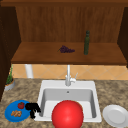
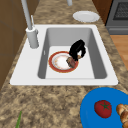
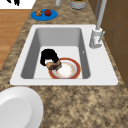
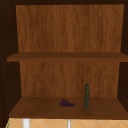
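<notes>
A red-rimmed white plate (image 2: 60,62) (image 3: 67,70) lies flat on the bottom of the white sink (image 2: 30,67) (image 3: 105,72) (image 1: 43,85). My right hand (image 2: 77,48) (image 3: 48,56) is down in the basin at the plate's edge. Its fingers are curled round a small brown lump (image 2: 70,61) (image 3: 53,65) that rests on the plate's rim. In the front view a large red round shape (image 1: 67,115) covers the front of the sink. My left hand (image 1: 32,108) (image 3: 13,2) hangs in the air next to the blue plate (image 1: 12,116), fingers relaxed and pointing down, holding nothing.
The blue plate (image 2: 90,117) (image 3: 43,16) carries a tomato (image 2: 103,108) (image 1: 21,105) and brown bits (image 1: 16,113). A white plate (image 1: 115,115) (image 2: 86,16) (image 3: 17,107) lies right of the sink. The faucet (image 1: 68,77) (image 2: 31,35) (image 3: 97,37) stands behind. Grapes (image 1: 66,49) and a green bottle (image 1: 86,43) sit on the shelf.
</notes>
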`<action>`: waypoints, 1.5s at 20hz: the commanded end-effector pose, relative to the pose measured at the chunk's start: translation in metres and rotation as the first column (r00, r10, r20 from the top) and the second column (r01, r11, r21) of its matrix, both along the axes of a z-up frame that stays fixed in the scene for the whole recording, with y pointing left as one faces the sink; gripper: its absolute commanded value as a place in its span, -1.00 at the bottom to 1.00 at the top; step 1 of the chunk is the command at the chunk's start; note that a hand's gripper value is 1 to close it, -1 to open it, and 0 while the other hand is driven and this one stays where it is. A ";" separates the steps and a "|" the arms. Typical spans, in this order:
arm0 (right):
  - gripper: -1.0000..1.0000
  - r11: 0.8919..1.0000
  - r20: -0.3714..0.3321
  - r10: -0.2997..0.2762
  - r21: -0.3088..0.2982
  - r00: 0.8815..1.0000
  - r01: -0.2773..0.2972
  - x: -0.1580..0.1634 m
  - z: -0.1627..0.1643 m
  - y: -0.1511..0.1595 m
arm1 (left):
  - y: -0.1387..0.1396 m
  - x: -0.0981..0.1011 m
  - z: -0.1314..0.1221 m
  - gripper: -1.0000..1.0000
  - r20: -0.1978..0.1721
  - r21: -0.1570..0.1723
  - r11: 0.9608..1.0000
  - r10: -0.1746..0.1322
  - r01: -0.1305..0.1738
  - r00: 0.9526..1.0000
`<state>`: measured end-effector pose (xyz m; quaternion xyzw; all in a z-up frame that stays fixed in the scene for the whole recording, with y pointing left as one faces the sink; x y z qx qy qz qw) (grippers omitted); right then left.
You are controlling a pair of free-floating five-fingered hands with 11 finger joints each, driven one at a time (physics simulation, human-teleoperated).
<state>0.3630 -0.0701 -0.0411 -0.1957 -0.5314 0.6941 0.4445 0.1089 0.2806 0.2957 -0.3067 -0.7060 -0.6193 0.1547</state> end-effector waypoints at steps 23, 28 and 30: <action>-1.00 0.998 -0.021 -0.035 -0.055 0.999 0.033 0.017 0.004 -0.006 | 0.000 0.000 0.000 0.00 0.000 0.000 1.000 0.000 0.000 1.000; -1.00 0.999 -0.047 -0.043 -0.030 0.998 0.042 0.049 -0.007 0.002 | 0.000 0.000 0.000 0.00 0.000 0.000 1.000 0.000 0.000 1.000; -1.00 0.999 -0.104 -0.035 -0.034 0.994 0.032 0.060 -0.009 0.001 | 0.000 0.000 0.000 0.00 0.000 0.000 1.000 0.000 0.000 1.000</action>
